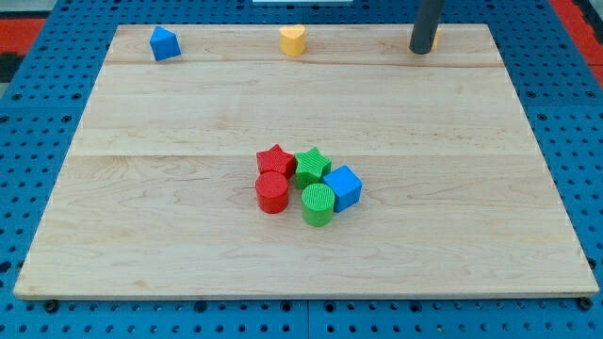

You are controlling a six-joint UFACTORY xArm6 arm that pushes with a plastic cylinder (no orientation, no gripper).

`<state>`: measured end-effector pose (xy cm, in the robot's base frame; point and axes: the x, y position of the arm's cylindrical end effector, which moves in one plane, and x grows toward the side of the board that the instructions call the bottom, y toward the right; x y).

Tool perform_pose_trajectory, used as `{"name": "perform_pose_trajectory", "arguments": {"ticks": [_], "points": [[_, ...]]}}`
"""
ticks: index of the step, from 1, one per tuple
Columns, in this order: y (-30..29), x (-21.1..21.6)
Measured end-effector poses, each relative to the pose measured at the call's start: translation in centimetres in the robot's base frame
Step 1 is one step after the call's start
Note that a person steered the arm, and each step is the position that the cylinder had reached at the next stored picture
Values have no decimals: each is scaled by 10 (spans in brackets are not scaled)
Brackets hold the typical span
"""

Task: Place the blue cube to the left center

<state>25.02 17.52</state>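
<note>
The blue cube point(344, 186) sits just below the board's middle, at the right end of a tight cluster. Touching it are a green star point(312, 165) and a green cylinder point(317, 204). A red star point(275, 160) and a red cylinder point(271, 192) form the cluster's left side. My tip point(420, 50) rests at the view's top right, far above and to the right of the blue cube. A small yellow block point(433, 38) peeks out from behind the rod.
A blue pentagon-like block point(165, 43) lies at the top left of the wooden board point(170, 217). A yellow heart-shaped block point(293, 40) lies at the top centre. Blue pegboard point(28, 141) surrounds the board.
</note>
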Motion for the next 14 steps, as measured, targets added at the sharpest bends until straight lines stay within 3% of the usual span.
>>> {"name": "perform_pose_trajectory", "arguments": {"ticks": [1, 5, 7, 8, 9, 12, 13, 14], "points": [[7, 28], [0, 41], [-62, 76], [-100, 102], [-102, 137], [-65, 268], [-84, 304], [-134, 302]]}}
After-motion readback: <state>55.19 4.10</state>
